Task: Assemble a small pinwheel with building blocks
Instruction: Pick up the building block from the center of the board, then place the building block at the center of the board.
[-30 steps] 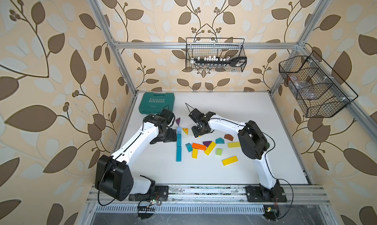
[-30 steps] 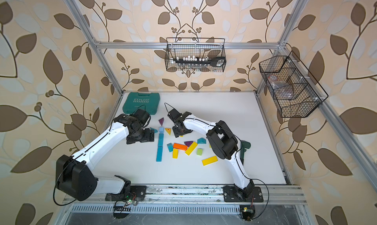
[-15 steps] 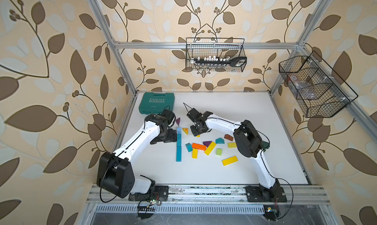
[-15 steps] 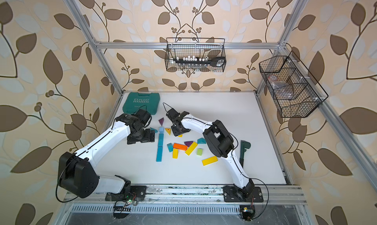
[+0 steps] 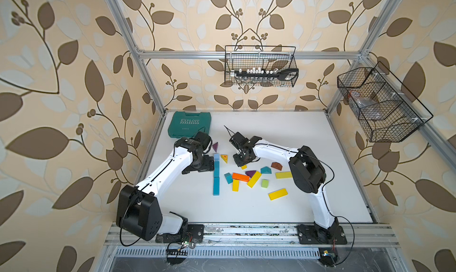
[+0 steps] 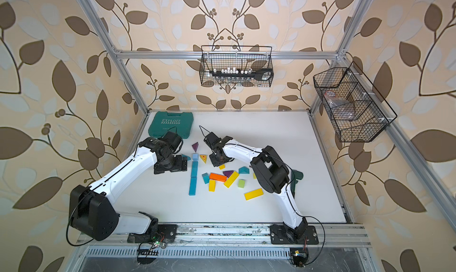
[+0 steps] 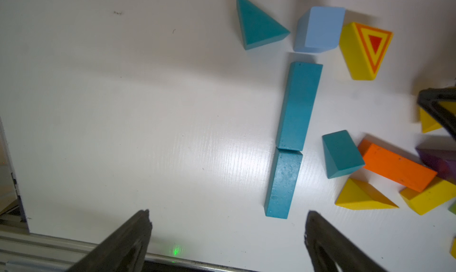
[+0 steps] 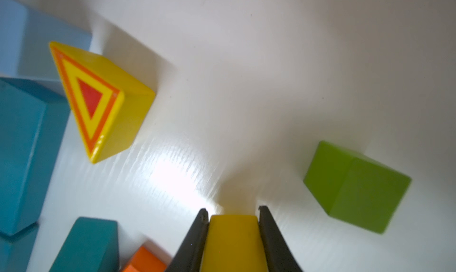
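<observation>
Closing within the last second, the right gripper [image 8: 232,210] now pinches a small yellow wooden block [image 8: 233,241] between its fingers [image 8: 195,238], near the middle of the white table [image 5: 308,135]; whether the block is off the surface I cannot tell. Nearest the table's front edge lies a flat yellow wooden bar [image 5: 278,193]. Well to its left, two long teal wooden bars [image 5: 216,187] lie end to end, touching. Just right of them sits a loose cluster: an orange wooden bar [image 5: 240,177], a slanted yellow wooden bar [image 5: 254,179], a green wooden cube [image 5: 264,183] and a purple wooden wedge [image 5: 250,172]. The left gripper [image 7: 227,220] hangs left of the teal bars with its fingers spread wide and nothing between them. At the far end of the bars are a pale blue wooden cube [image 5: 216,156] and a yellow wooden triangle with orange and red rings [image 5: 224,157], side by side. A teal plastic tool case [image 5: 189,124] lies in the far left corner.
</observation>
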